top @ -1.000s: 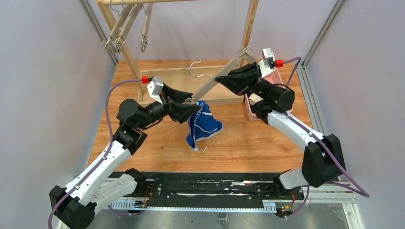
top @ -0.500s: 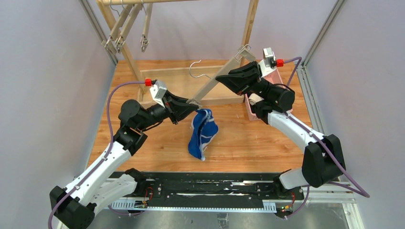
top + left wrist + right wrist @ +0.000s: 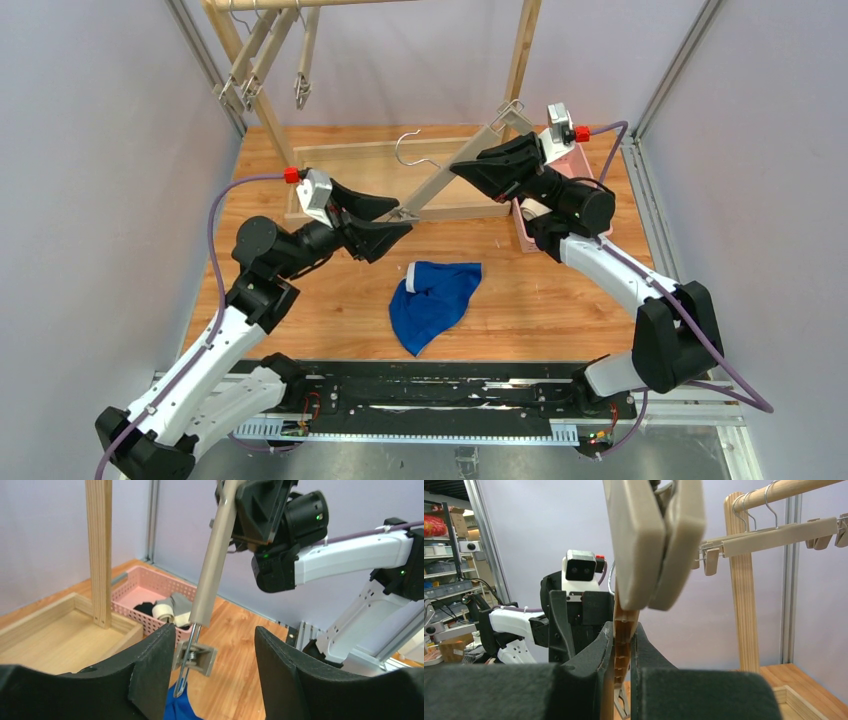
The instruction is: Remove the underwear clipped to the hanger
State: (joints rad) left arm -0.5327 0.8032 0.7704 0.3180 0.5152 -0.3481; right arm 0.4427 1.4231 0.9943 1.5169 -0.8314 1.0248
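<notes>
The bright blue underwear (image 3: 434,300) lies crumpled on the wooden table, free of the hanger; a blue corner shows in the left wrist view (image 3: 179,706). My right gripper (image 3: 462,167) is shut on the beige hanger bar (image 3: 450,170) and holds it slanted above the table; the bar sits between its pads (image 3: 623,650). My left gripper (image 3: 398,218) is open, its jaws on either side of the hanger's lower clip (image 3: 195,655), not touching it. The black and grey underwear are not seen on the hanger.
A wooden rack (image 3: 520,50) at the back carries several empty clip hangers (image 3: 270,60). A shallow wooden tray (image 3: 350,165) sits under it. A pink basket (image 3: 145,592) with rolled dark and light fabric stands at the right.
The blue underwear has dropped from the hanger's lower clip onto the table and lies crumpled. My left gripper has opened and drawn back slightly to the left. The right arm holds still.
</notes>
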